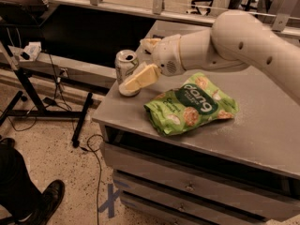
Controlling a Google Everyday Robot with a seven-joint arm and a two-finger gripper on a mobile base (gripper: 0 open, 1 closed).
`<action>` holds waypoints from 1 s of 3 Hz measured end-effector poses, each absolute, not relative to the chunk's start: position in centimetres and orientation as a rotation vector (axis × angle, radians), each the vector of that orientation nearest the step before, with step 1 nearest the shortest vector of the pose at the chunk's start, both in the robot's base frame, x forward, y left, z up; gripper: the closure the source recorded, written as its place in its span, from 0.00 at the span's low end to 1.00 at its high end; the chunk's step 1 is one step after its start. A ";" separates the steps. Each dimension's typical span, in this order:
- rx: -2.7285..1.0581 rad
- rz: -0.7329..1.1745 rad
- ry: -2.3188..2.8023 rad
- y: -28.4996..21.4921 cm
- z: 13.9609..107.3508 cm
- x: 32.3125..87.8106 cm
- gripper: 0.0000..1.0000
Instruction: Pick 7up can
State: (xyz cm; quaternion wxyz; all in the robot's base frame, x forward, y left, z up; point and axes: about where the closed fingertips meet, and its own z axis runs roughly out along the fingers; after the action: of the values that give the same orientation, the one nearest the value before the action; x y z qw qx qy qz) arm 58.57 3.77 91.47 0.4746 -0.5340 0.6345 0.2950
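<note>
The 7up can (124, 65) stands upright near the left front corner of the grey cabinet top (262, 125); it is pale with a silver top and pull-tab. My gripper (140, 62) has reached the can from the right. One pale finger (138, 78) lies across the can's near side, the other finger (150, 43) shows behind it on the far side. The fingers are spread on either side of the can and do not look closed on it. The white arm runs off to the upper right.
A green snack bag (192, 104) lies on the cabinet top just right of the can, under the arm. Left of the cabinet is a black table with a metal stand (28, 88) and cables on the floor. A person's shoe (44, 198) is at the lower left.
</note>
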 end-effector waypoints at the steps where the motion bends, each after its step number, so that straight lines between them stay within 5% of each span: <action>1: -1.277 0.748 1.549 4.7 89.9 59.5 0.00; 3: -1.231 0.771 1.534 5.1 88.2 60.1 0.41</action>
State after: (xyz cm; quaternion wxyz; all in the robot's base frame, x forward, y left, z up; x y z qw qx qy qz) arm 60.08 5.08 88.23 0.4921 -0.5074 0.6321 0.3176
